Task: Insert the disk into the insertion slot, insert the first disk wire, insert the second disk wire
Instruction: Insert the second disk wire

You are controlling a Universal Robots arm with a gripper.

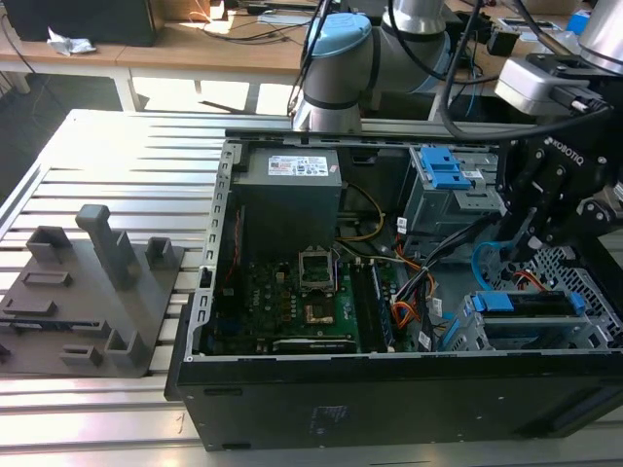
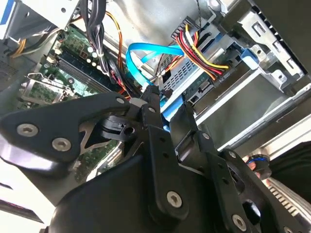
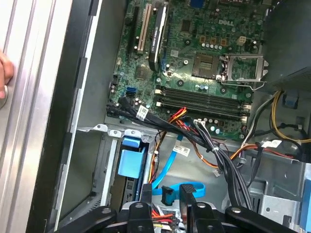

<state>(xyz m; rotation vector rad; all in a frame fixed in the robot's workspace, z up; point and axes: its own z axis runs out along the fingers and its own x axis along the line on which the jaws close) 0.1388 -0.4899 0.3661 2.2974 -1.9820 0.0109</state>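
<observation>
Print on the open computer and the arm, too small to read out

A white printed label with a red mark sits on top of the grey power supply (image 1: 289, 199). White lettering runs along the black body of the tool (image 1: 521, 251). The green motherboard (image 3: 194, 73) carries white lettering near its edge. Small white printed tags (image 3: 142, 112) hang on the cables beside it.

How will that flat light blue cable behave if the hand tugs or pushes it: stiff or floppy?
Probably springy rather than limp: the light blue cable holds an open loop in the second wrist view. Being a flat ribbon, it likely bends easily one way and twists if pushed sideways. Its black plug end sits beside the hand, so a tug may shift the whole loop.
</observation>
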